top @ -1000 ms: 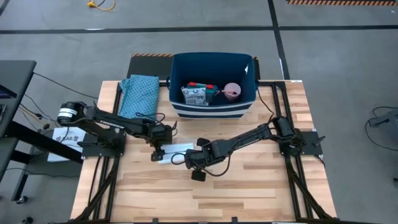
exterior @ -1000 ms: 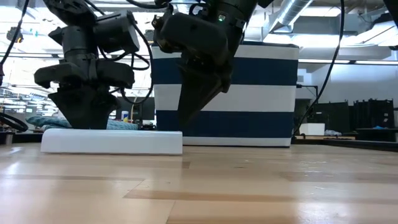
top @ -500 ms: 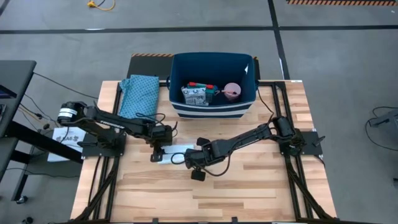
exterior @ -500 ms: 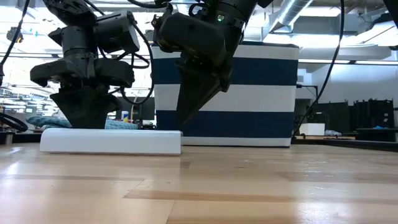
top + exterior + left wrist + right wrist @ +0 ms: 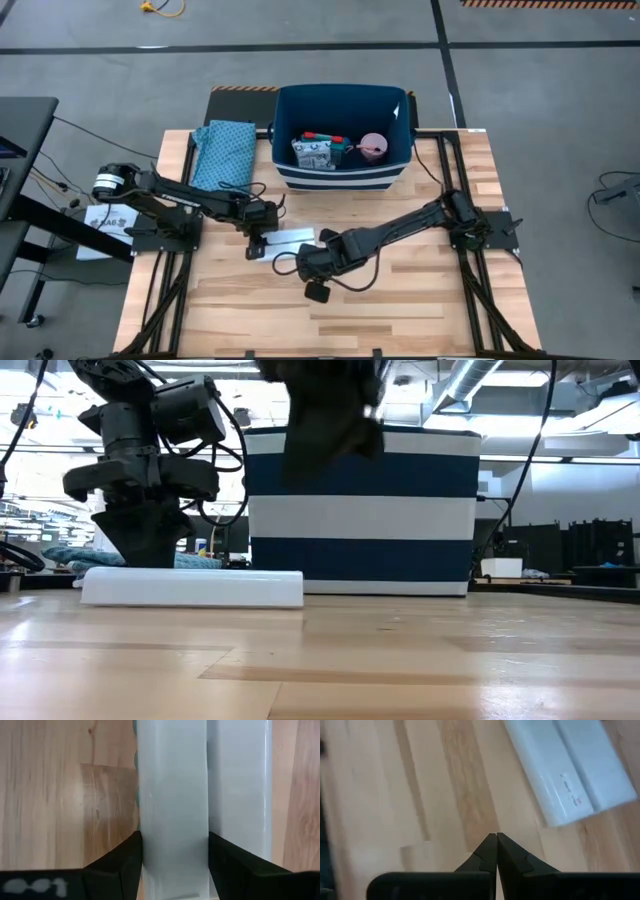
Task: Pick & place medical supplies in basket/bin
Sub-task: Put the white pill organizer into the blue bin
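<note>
A long white compartment tray (image 5: 287, 238) lies flat on the wooden table in front of the navy striped basket (image 5: 340, 172). My left gripper (image 5: 256, 243) points steeply down at the tray's left end and is shut on it. My right gripper (image 5: 496, 837) is shut on nothing and hangs above bare wood near the tray's right end (image 5: 560, 815). In the low view the right gripper (image 5: 325, 420) shows high up, blurred. Inside the basket lie a teal-and-red box (image 5: 320, 151) and a pink roll (image 5: 373, 147). My left gripper pinches one long half of the tray (image 5: 172, 820) between its two fingers, near the tray's left end. One finger (image 5: 125, 862) is on the outer long side, and the other (image 5: 225, 865) stands at the seam beside the second half (image 5: 240, 785). The fingers come from above, across the tray. The tray's underside (image 5: 190, 600) rests on the table.
A folded teal patterned cloth (image 5: 225, 150) lies at the far left beside the basket. The near half of the table (image 5: 330, 320) is bare wood. Black frame rails (image 5: 470, 280) run along both sides.
My left gripper has shut on the tray's left end, and the tray has slid a little toward the table's right. My right gripper, still shut, has risen from beside the tray's right end and drawn back toward the near edge.
</note>
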Controlling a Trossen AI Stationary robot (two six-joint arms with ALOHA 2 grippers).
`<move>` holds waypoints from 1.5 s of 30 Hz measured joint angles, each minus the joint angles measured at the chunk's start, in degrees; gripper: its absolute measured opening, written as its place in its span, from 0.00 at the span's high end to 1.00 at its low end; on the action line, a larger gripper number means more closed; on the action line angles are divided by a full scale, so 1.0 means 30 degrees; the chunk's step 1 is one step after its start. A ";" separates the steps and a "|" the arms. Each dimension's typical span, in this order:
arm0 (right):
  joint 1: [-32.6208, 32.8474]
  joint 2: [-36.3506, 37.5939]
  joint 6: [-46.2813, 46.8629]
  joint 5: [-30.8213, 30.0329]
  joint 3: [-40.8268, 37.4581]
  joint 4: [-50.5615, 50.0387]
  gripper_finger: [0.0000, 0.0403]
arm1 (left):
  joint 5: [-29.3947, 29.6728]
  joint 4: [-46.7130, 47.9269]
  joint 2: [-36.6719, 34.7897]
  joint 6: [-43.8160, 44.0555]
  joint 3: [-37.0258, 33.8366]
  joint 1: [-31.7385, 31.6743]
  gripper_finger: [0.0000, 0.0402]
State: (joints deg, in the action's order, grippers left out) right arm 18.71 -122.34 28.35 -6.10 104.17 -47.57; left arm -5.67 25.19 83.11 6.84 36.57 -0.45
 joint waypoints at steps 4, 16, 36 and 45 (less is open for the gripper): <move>0.0557 0.0907 0.3236 -0.0496 0.0171 -0.0334 1.00 | -0.0109 -0.0276 0.0015 0.0151 -0.0035 -0.0022 0.57; 0.5016 0.4739 1.7085 -0.9152 0.0155 -0.1981 1.00 | -0.0643 -0.1026 0.0080 0.0514 -0.0100 -0.0036 0.57; 0.7214 0.4415 2.5850 -1.7461 -0.9772 0.5434 1.00 | -0.1065 -0.1418 0.0080 0.1311 -0.0086 -0.0029 0.57; 0.5727 0.4422 2.0797 -1.3097 -0.9855 0.6586 0.80 | -0.1456 -0.1427 0.0073 0.1913 -0.0079 -0.0015 0.57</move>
State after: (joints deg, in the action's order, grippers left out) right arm 35.89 -109.08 90.74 -45.39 74.61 -27.81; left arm -10.04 20.91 83.33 12.58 36.34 -0.49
